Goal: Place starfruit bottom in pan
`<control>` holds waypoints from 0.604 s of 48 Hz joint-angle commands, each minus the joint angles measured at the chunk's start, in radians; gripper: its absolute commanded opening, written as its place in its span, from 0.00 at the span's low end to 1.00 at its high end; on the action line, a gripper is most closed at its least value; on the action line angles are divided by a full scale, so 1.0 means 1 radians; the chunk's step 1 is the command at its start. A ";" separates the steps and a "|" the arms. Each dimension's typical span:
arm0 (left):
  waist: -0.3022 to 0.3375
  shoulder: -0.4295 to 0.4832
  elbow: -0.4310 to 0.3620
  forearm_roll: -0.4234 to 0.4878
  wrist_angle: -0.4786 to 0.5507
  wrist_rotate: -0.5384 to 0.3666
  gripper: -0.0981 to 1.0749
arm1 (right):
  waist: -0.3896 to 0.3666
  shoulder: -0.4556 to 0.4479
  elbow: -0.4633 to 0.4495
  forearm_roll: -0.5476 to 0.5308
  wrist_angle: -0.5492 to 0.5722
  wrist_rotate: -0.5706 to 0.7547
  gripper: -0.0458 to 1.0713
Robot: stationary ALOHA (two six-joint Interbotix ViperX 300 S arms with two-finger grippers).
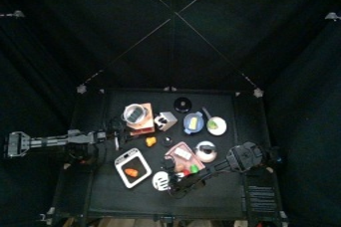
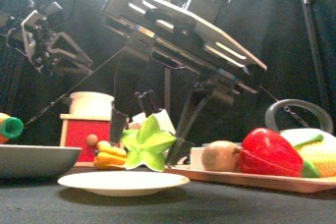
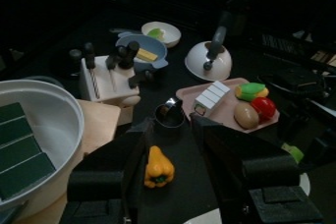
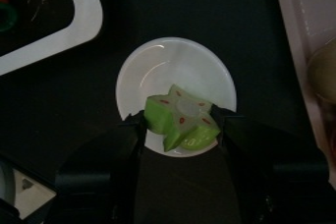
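A small yellow pepper (image 3: 157,166) lies just below the left gripper (image 3: 168,140), between its fingers. Ahead of the gripper, slightly to its right, a pink tray (image 3: 197,98) carries a red pepper (image 3: 264,107) and a brown vegetable (image 3: 246,117), the two touching. Farther ahead stands a white kettle (image 3: 210,61) — beside it a blue-rimmed bowl (image 3: 141,46). Close at the gripper's left is a white basin (image 3: 53,110).

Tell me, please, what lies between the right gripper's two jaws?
The starfruit bottom sits between them, above a white plate; the right wrist view shows this.
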 commanded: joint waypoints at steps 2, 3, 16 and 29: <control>0.000 0.002 -0.014 0.000 -0.005 0.002 0.74 | -0.014 -0.077 0.006 -0.003 -0.021 -0.029 0.70; 0.000 0.002 -0.014 0.000 -0.005 0.002 0.74 | -0.018 -0.084 0.009 -0.003 -0.021 -0.040 0.70; 0.006 0.002 -0.014 0.003 -0.005 0.002 0.74 | -0.092 -0.233 0.104 -0.026 -0.008 -0.186 0.70; 0.005 0.002 -0.011 0.000 -0.005 0.002 0.74 | -0.259 -0.480 0.321 -0.058 -0.009 -0.284 0.70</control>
